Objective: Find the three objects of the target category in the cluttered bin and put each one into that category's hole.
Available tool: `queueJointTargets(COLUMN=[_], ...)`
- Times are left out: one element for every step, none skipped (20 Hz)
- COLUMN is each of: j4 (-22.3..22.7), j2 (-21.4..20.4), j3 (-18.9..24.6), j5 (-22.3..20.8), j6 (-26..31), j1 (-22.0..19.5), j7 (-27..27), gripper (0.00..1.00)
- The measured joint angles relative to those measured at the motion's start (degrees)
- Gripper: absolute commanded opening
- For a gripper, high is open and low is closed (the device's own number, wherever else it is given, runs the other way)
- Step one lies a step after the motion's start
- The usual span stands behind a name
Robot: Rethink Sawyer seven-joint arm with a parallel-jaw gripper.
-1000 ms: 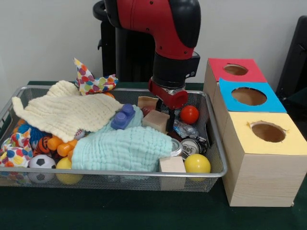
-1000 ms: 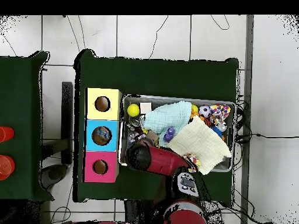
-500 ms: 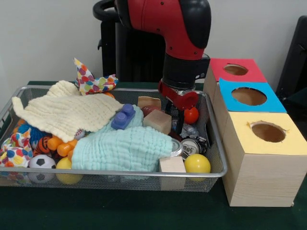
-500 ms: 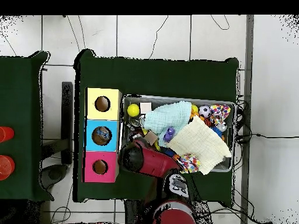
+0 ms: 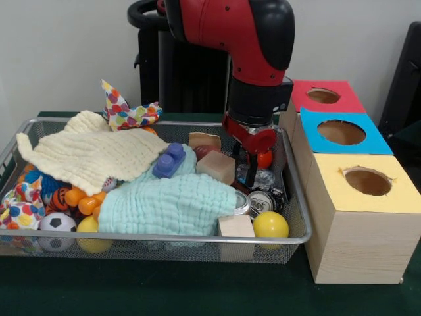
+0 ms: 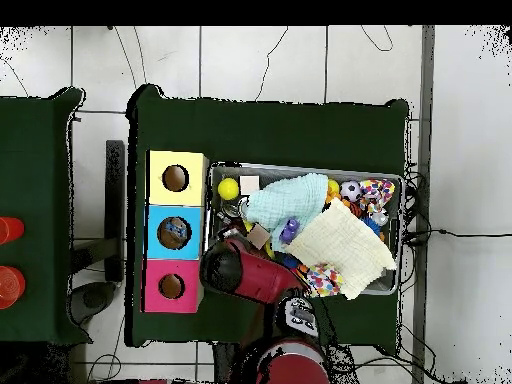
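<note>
Three wooden boxes lined up just outside the wire bin (image 5: 164, 237), along its right wall in the front view: yellow-topped box (image 5: 367, 181) nearest the bin's front corner, blue-topped box (image 5: 341, 131) in the middle, red-topped box (image 5: 323, 96) by the bin's back corner, each with a round hole in its top. Down inside the bin's right end, close to that wall, the gripper (image 5: 248, 172) below the red and black arm (image 5: 253, 59); cannot tell how far open, nor whether holding anything. Just beside the gripper, partly hidden behind it and towards the bin's right wall, a red ball (image 5: 266, 158). At the bin's front right corner, a yellow ball (image 5: 270, 224), with a metal can (image 5: 261, 201) right behind and a pale wooden block (image 5: 235, 226) beside, against the front rim. Across the bin's middle, a mint cloth (image 5: 168, 204) with a blue toy brick (image 5: 169, 160) on top; over the bin's left half, a cream cloth (image 5: 89, 157). In the bin's front left corner, a small soccer ball (image 5: 57, 222). From overhead, the gripper hidden under the arm at the bin's end next to the boxes.
</note>
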Motion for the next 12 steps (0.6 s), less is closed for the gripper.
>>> queueJointTargets(j4=[0.00, -0.02, -0.01, -0.01, 0.00, 0.00, 0.00, 0.02, 0.07, 0.17, 0.22, 0.27], j2=[0.24, 0.36, 0.94, 1.32, 1.51, 1.69, 2.10, 2.33, 2.63, 3.00, 3.09, 3.16], j3=[0.02, 0.03, 0.09, 0.15, 0.18, 0.21, 0.29, 0.39, 0.59, 1.04, 1.20, 1.37], j5=[0.00, 0.01, 0.00, 0.00, 0.00, 0.00, 0.00, 0.00, 0.00, 0.00, 0.01, 0.00], j6=[-0.22, -0.39, -1.48, -2.21, -2.60, -2.98, -3.86, -4.34, -4.86, -5.14, -5.13, -5.14], j1=[-0.04, -0.05, -0.19, -0.34, -0.42, -0.51, -0.74, -0.93, -1.26, -1.86, -2.03, -2.18], j7=[0.00, 0.00, 0.00, 0.00, 0.00, 0.00, 0.00, 0.00, 0.00, 0.00, 0.00, 0.00], gripper=[1.00, 1.00, 1.00, 1.00, 1.00, 1.00, 1.00, 1.00, 1.00, 1.00, 1.00, 1.00])
